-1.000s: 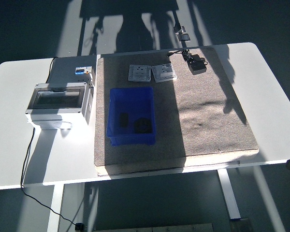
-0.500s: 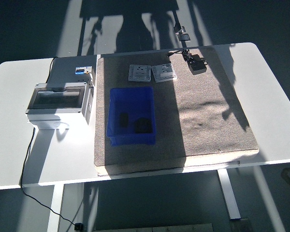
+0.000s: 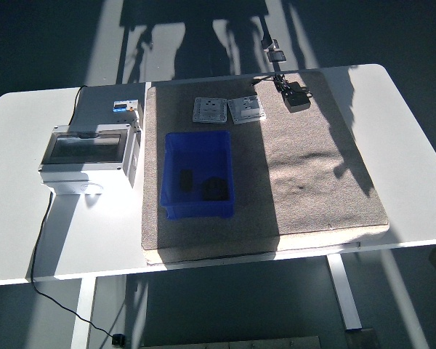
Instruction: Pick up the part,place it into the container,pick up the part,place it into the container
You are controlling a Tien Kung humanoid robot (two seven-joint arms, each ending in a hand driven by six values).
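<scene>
- Head view: two dark parts (image 3: 202,186) lie in the blue container (image 3: 198,173), on the mat (image 3: 305,174) covering the worktop (image 3: 414,167).
- Neither hand shows, so I cannot tell their state.
- Risk: a returning arm could nudge the container, sliding it across the mat.

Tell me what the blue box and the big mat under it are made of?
The blue box looks like smooth moulded plastic: even colour, thin stiff walls. The mat looks like rough carpet or felt, grey-brown and speckled, on a pale board along its front edge.
</scene>
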